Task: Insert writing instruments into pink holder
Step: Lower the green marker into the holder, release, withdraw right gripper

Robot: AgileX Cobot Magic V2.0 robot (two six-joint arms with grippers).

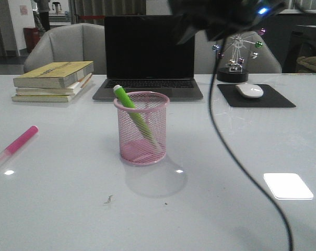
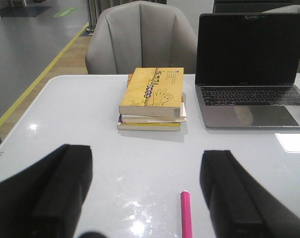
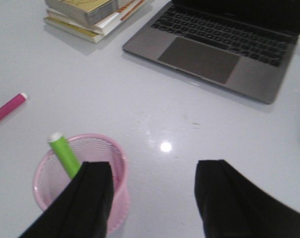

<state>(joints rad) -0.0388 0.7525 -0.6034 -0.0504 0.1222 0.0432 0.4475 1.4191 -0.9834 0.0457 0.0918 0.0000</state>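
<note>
Green marker (image 1: pixel 132 112) leans inside pink holder (image 1: pixel 141 128). Pink marker (image 1: pixel 15 146) lies far left on surface (image 1: pixel 225 209). Left claw (image 2: pixel 146 191) and right claw (image 3: pixel 152 198) both spread, empty.

Green marker in the pink cup, pink marker out on the table.

The green marker (image 1: pixel 135 116) leans tilted inside the pink wire-mesh cup (image 1: pixel 142 128), its top poking above the rim. The pink marker (image 1: pixel 15 146) lies flat, well apart to the cup's left, pale end nearest the table edge.
</note>
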